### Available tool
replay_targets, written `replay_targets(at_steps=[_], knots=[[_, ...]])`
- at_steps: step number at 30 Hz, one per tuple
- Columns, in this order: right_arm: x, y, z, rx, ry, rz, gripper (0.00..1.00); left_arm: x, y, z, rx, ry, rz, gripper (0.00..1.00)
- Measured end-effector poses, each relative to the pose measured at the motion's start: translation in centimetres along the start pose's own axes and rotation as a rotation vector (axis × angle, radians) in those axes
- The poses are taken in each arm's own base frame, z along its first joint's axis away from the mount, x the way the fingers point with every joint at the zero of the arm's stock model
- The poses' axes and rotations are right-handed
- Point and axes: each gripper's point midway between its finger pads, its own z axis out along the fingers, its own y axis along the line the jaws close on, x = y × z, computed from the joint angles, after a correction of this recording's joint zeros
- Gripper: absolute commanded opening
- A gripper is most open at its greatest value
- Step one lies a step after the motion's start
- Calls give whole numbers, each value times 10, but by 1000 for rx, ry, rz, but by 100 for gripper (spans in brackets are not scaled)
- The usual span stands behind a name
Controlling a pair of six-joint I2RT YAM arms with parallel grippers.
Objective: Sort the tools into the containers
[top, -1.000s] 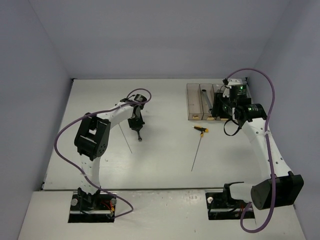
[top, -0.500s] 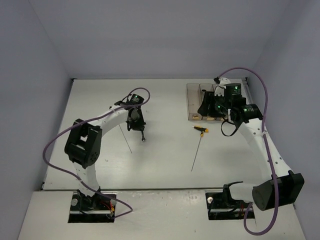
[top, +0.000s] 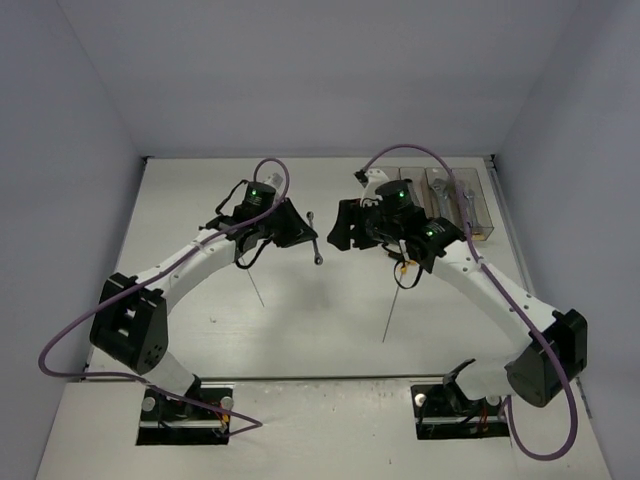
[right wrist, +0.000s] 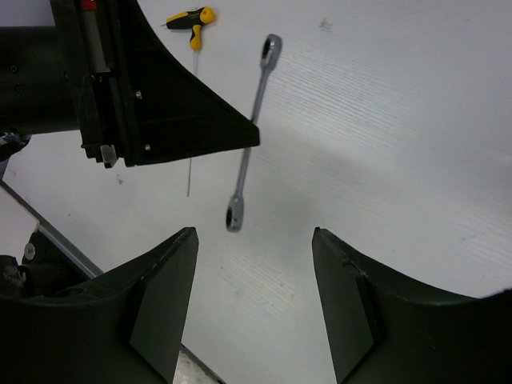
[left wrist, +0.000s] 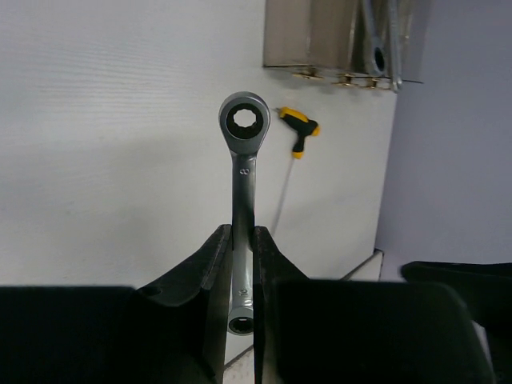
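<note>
My left gripper (top: 303, 230) is shut on a silver ratchet wrench (top: 316, 244) and holds it above the table; in the left wrist view the wrench (left wrist: 242, 160) sticks out past the gripper (left wrist: 242, 234). My right gripper (top: 345, 228) is open and empty, facing the wrench (right wrist: 254, 128) from close by, its jaws (right wrist: 254, 264) wide apart. A yellow-black T-handle driver (top: 402, 263) lies at mid-table. A second driver (right wrist: 190, 18) lies under the left arm, only its rod (top: 253, 282) showing from above. The clear bins (top: 470, 205) stand at the back right, partly hidden.
Silver wrenches (top: 452, 192) lie in the bins, which also show at the top of the left wrist view (left wrist: 336, 40). The right arm's links (top: 470, 270) cross above the first driver. Grey walls enclose the white table (top: 200, 330) on three sides.
The left gripper has carried the wrench up and to the right. The right gripper has left the bins and swung left to face it.
</note>
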Motion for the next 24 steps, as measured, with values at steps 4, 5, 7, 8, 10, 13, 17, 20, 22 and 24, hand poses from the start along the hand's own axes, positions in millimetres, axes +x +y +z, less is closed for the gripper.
replay_targets(at_steps=[4,5,7,8,10,13,17,20,22,24], knots=[[7,12,19,-1,6,-13,54,3,-19,-1,61,2,-16,0],[10,13,24,3,10,-15,53,3,-23,-2,74,2,-17,0],[14,13,31,14,20,-17,51,3,-30,-4,99,-1,-17,0],[15,12,34,21,22,-16,51,2,-32,-5,107,-4,-18,0],[18,11,39,34,28,-17,49,0,-37,-8,121,-13,-19,0],[23,7,47,54,42,-18,45,-2,-42,-12,140,-22,-18,0],[28,3,52,76,52,-20,25,-3,-46,-15,152,-24,-17,0],[28,3,53,83,48,-24,1,-3,-47,-15,156,-24,-18,0],[27,4,53,86,43,-27,0,-3,-47,-15,157,-24,-19,0],[26,4,53,90,38,-30,0,-2,-47,-15,158,-23,-18,2]])
